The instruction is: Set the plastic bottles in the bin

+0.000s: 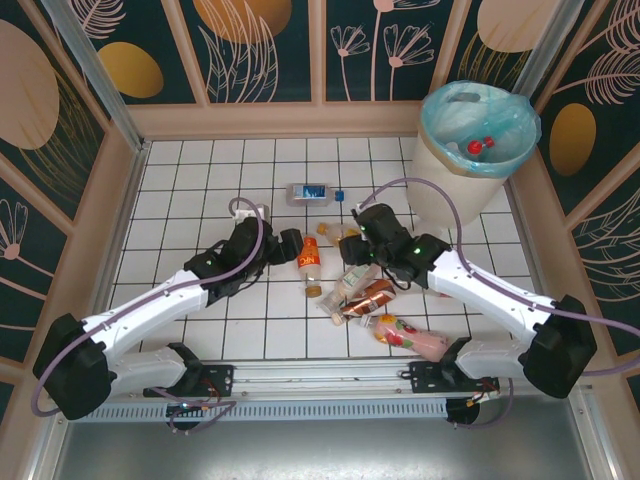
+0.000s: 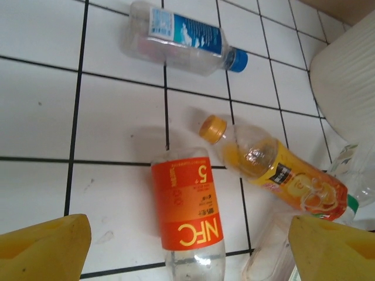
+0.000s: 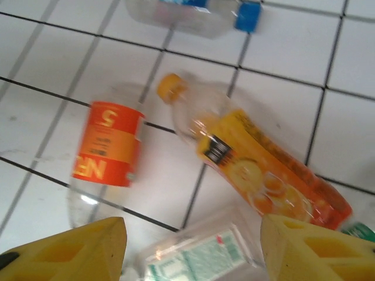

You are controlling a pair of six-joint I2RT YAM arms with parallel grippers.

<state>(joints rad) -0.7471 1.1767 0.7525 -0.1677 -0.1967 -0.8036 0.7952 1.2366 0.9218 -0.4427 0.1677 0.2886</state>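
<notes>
Several plastic bottles lie on the white tiled floor. An orange-labelled NFC bottle [image 1: 311, 262] [image 2: 188, 213] [image 3: 107, 149] lies straight ahead of my left gripper [image 1: 289, 246] [image 2: 190, 252], which is open with its yellow fingers [image 2: 44, 249] on either side of the bottle's lower end. My right gripper [image 1: 362, 255] [image 3: 193, 249] is open and straddles a clear bottle with a green label [image 1: 350, 284] [image 3: 196, 257]. A yellow-orange juice bottle [image 2: 275, 172] [image 3: 258, 170] lies between the two. The bin [image 1: 470, 135] stands at the back right with red-capped bottles inside.
A blue-labelled bottle [image 1: 308, 193] [image 2: 181, 38] lies farther back. A brown-labelled bottle [image 1: 372, 297] and a pink one [image 1: 412, 340] lie near the front. Patterned walls [image 1: 250, 50] enclose the floor. The bin's ribbed side [image 2: 345, 82] rises at my left wrist view's right edge.
</notes>
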